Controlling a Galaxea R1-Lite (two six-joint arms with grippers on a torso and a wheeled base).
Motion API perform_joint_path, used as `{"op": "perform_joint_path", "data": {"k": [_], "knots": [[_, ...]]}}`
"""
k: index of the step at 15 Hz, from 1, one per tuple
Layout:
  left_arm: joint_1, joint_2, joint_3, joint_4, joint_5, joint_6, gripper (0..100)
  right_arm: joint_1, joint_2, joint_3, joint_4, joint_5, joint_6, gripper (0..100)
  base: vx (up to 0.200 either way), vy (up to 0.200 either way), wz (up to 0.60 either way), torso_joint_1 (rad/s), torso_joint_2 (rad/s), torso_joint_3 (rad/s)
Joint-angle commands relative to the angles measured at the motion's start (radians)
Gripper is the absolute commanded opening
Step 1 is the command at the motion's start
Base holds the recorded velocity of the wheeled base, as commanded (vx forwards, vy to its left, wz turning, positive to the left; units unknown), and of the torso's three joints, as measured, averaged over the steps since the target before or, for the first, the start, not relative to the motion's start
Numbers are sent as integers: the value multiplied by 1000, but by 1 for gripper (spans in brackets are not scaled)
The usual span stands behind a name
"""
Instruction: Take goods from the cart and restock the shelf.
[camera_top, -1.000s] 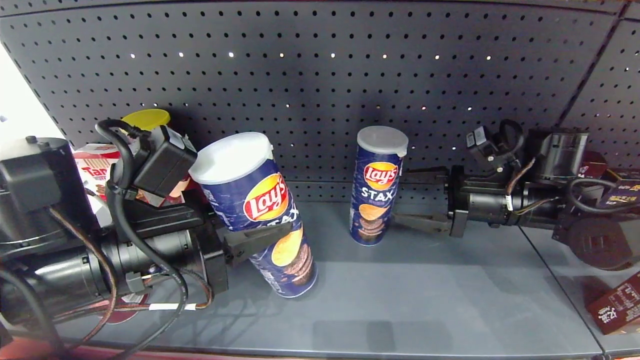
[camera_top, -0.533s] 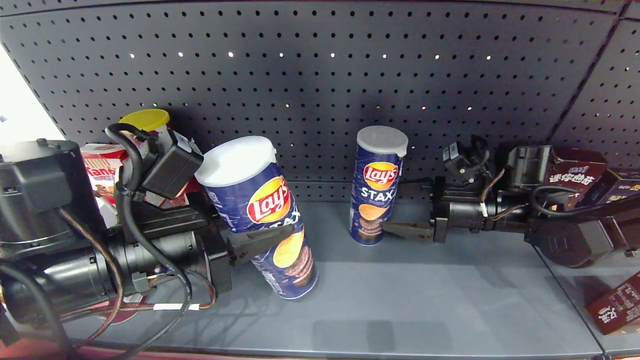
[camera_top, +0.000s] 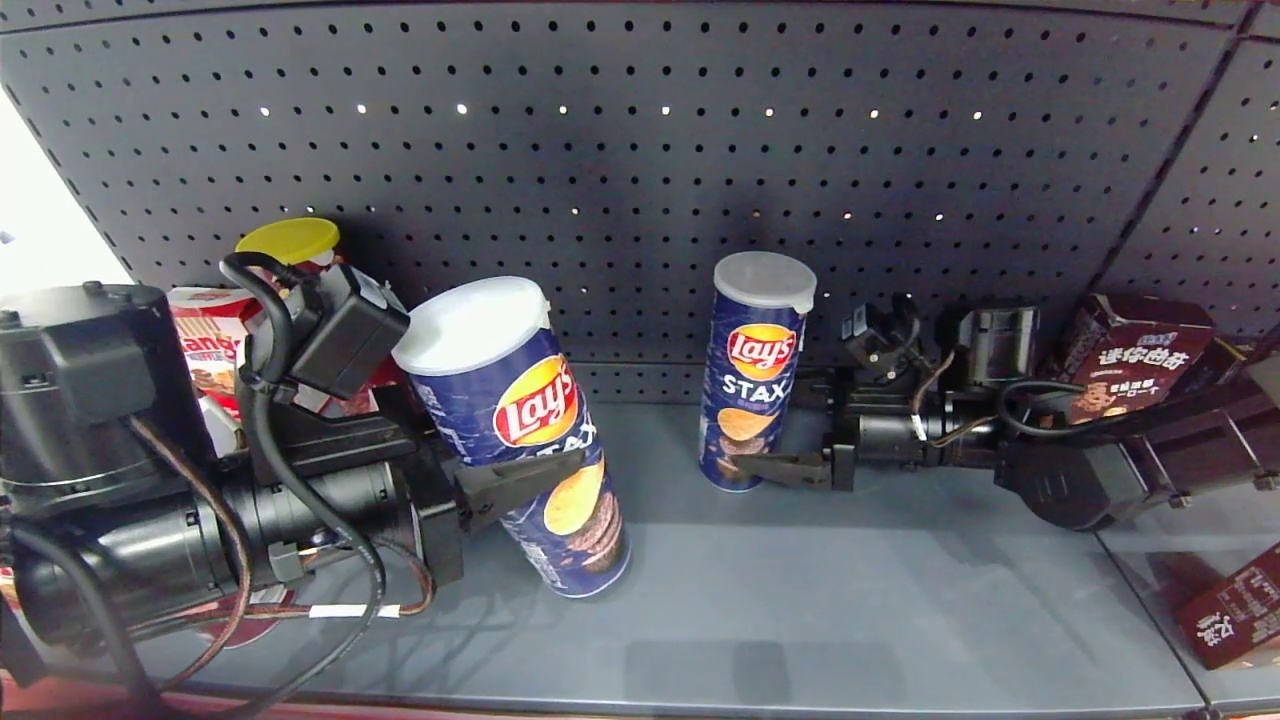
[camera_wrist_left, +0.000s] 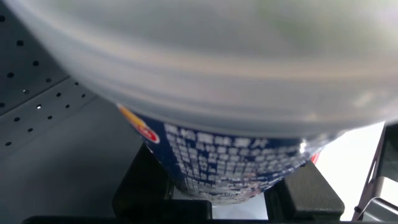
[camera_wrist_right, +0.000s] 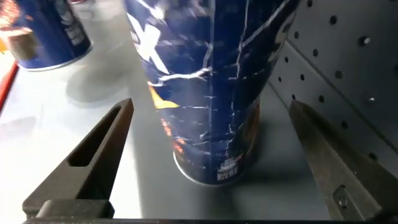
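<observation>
Sliding toward the robot's left, the right claw (camera_top: 775, 428) has come up to the standing can (camera_top: 755, 370), and its fingers now sit on both sides of the can's bottom part. The left arm and its can have hardly moved.

Closest is the left claw (camera_top: 545, 470). It is pinching the tilted can (camera_top: 525, 430) around its middle, one finger (camera_wrist_left: 140, 193) on each side. This blue can leans with its white lid toward the robot's left and its bottom low by the shelf (camera_top: 850, 610).

Farther back, the standing can (camera_wrist_right: 205, 87) is upright on the shelf, close to the back wall with holes (camera_top: 640, 130). The right claw (camera_wrist_right: 208, 143) is spread wide, with a gap between each finger (camera_wrist_right: 93, 162) and the can.

At the far left stand a yellow-lid can (camera_top: 292, 240) and a red and white box (camera_top: 205, 335). At the far right is a dark brown box (camera_top: 1135, 350).
</observation>
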Motion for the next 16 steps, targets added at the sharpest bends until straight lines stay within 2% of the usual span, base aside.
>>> {"op": "perform_joint_path", "data": {"k": [1, 8, 9, 14, 16], "knots": [[-1, 1, 3, 0, 0, 0, 0, 5, 32, -25, -1, 0, -1, 100, 0, 0, 0, 0, 0, 0], [1, 2, 1, 1, 0, 0, 0, 14, 91, -94, -1, 0, -1, 100, 0, 0, 0, 0, 0, 0], [3, 4, 3, 1, 0, 0, 0, 14, 99, -106, -2, 7, -1, 0, 0, 0, 0, 0, 0, 0], [3, 4, 4, 1, 0, 0, 0, 23, 88, -94, -2, -4, -1, 0, 0, 0, 0, 0, 0, 0], [1, 4, 6, 0, 0, 0, 0, 23, 41, -45, -2, -4, -1, 0, 0, 0, 0, 0, 0, 0]]}}
